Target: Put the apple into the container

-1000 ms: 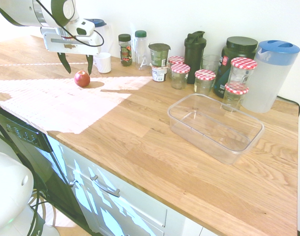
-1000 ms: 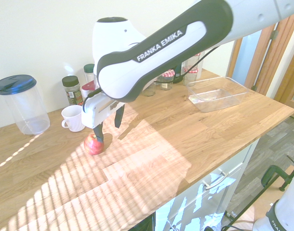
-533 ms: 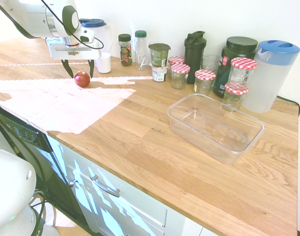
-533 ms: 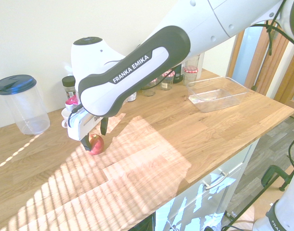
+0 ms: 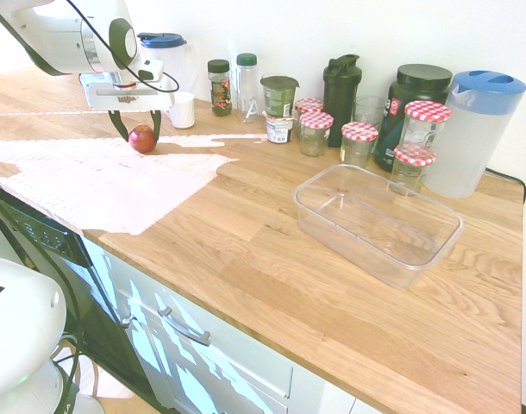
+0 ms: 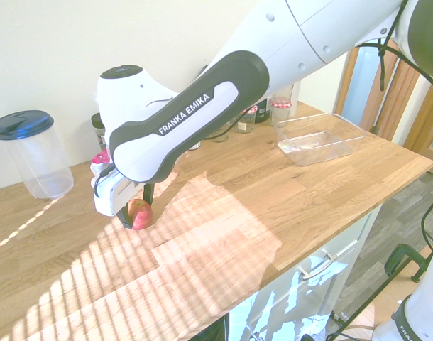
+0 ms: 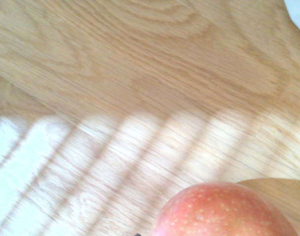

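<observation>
The small red apple (image 5: 142, 140) (image 6: 140, 214) rests on the wooden counter at its far end, and its top fills the edge of the wrist view (image 7: 224, 211). My gripper (image 5: 140, 133) (image 6: 136, 212) is down over it, one dark finger on each side and close to its skin. I cannot see contact, so the jaws read as open around the apple. The container (image 5: 377, 216) (image 6: 319, 138), a clear shallow rectangular tub, stands empty far along the counter from the apple.
A white mug (image 5: 180, 109) stands just behind the apple, with spice bottles (image 5: 218, 86) beyond. Red-checked-lid jars (image 5: 360, 138), a black shaker (image 5: 341, 86) and a blue-lidded pitcher (image 5: 479, 129) line the wall behind the tub. Another pitcher (image 6: 32, 153) stands near the arm.
The gripper has come down from above the apple until its fingers straddle it, and the fingers have drawn closer together. The apple has not moved.
</observation>
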You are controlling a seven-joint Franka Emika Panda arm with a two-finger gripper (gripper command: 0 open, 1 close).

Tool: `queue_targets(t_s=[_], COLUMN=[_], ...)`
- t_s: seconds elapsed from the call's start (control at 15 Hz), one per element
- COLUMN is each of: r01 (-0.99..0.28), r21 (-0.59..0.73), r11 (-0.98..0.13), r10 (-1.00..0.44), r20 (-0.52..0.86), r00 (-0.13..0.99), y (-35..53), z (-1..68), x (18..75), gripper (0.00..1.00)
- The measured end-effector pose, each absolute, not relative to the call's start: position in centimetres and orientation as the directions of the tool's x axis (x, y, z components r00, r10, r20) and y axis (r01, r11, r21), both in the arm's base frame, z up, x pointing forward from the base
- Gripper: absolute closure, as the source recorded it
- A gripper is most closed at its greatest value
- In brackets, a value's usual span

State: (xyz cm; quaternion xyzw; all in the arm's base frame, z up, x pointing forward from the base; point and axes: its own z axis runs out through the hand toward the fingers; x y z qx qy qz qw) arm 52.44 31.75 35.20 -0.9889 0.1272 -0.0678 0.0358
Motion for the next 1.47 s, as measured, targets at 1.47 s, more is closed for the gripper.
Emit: queue_targets(t_s=[1.47], r01=[-0.811], r21=[-0.08], r11=[-0.579], r10=[-0.814], r20=[0.104], r00=[0.571], y=[-11.9], z=[49.5], x=[53.2], gripper=[1.0])
